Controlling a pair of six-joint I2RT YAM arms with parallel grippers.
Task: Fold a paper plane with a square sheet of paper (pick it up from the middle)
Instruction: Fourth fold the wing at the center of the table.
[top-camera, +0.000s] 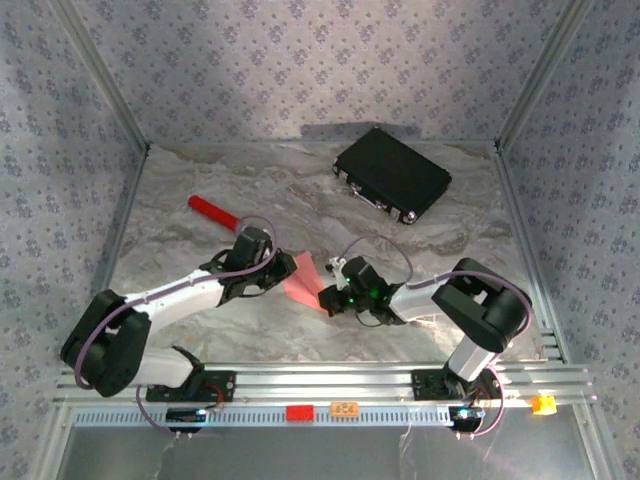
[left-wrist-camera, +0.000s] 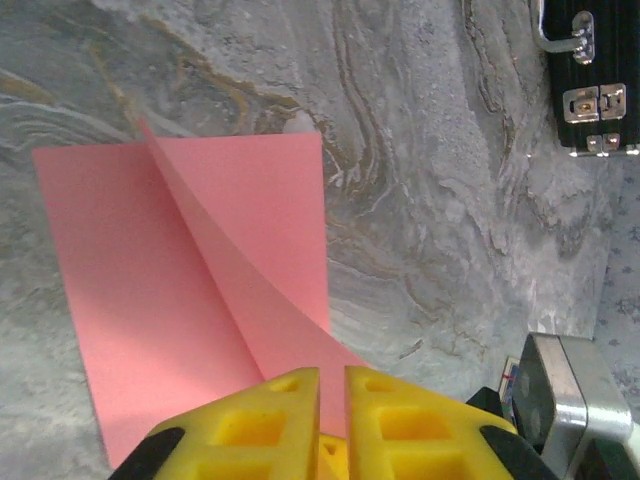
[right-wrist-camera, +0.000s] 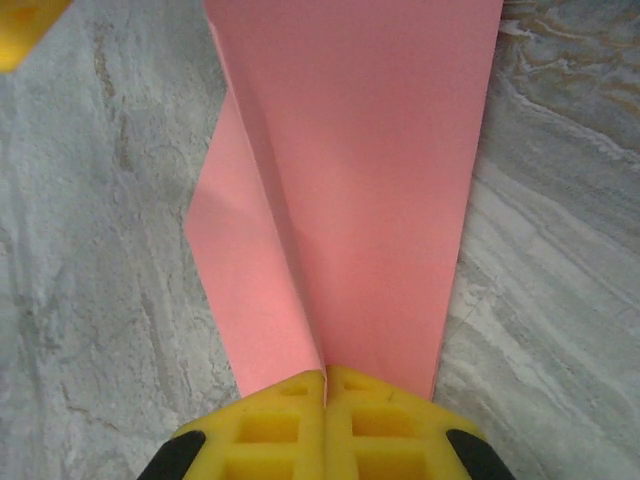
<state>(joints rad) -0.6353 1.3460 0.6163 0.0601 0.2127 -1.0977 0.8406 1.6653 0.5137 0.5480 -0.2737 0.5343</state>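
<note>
1. In the top view my left arm runs from its base at lower left up to frame centre. My right arm bends in from lower right, wrist pointing left.
2. The left gripper (left-wrist-camera: 332, 372) is nearly closed, empty above the paper (left-wrist-camera: 150, 280).
3. The right gripper (right-wrist-camera: 325, 372) is clenched on the paper's edge, right at a crease.
4. The paper sits at the centre of the top view, between the two grippers, partly folded.
5. Bare table (top-camera: 200, 170) lies all round it. The case (top-camera: 392, 175) is well apart at upper right, and the cylinder (top-camera: 212, 211) lies near my left wrist, upper left.
6. In the top view the paper's long axis runs from upper left to lower right. In the right wrist view it runs straight up from the fingers, the crease along it.
</note>
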